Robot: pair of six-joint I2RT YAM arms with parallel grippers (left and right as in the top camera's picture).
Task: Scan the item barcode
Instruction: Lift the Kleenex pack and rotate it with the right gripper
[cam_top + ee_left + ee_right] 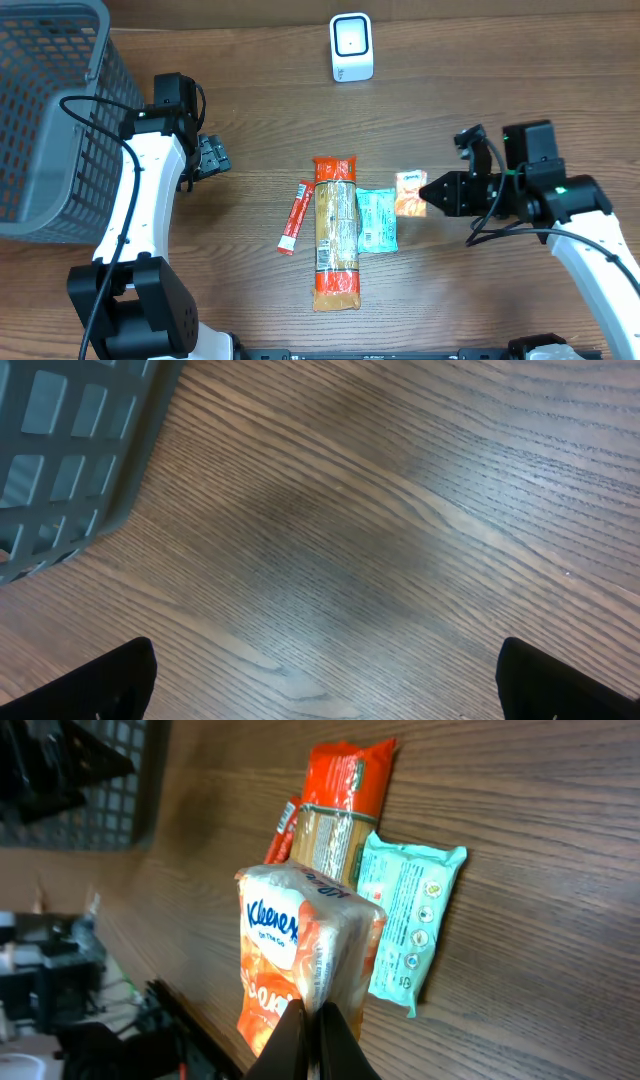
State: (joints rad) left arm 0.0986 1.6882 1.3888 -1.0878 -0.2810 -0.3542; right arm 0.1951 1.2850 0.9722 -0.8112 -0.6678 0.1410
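We read "Kleenex" in blue on the orange-and-white tissue pack (300,950), lying at 3 o'clock of the teal packet (377,219), with the white scanner (351,47) at its 11 o'clock. Our right gripper (312,1020) reaches toward 9 o'clock and pinches its edge. Our left gripper (320,680) hangs spread wide beside the basket (70,450).

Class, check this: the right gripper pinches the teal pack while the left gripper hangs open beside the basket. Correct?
No. The right gripper pinches the orange Kleenex pack, not the teal pack; the right wrist view shows it. The rest holds.
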